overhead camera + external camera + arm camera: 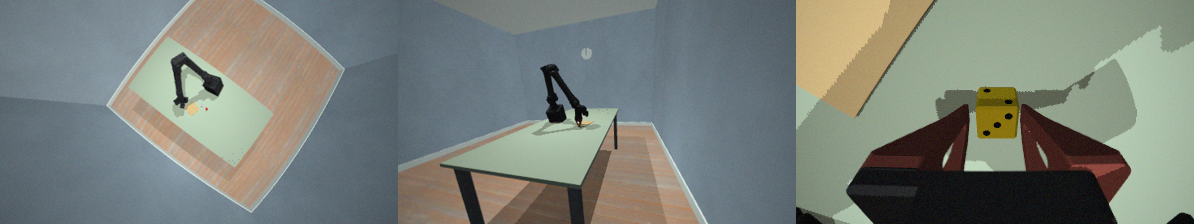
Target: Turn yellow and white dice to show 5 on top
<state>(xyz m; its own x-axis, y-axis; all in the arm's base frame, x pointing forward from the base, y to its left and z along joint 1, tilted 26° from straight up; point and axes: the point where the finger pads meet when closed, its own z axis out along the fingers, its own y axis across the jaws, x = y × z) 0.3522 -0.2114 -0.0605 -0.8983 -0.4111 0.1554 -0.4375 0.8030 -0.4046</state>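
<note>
Yellow die (997, 112) sits between parted fingers, seemingly untouched, three pips facing.

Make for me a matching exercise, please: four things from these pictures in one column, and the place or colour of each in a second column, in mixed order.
Things:
1. yellow die
2. white die
3. red die
4. mat

Places and colours:
A. tan and flat
B. past the white die, on the side away from the mat
C. inside the open claw, off the mat
D. between the mat and the red die

Pairs: 1-C, 2-D, 3-B, 4-A.
</note>
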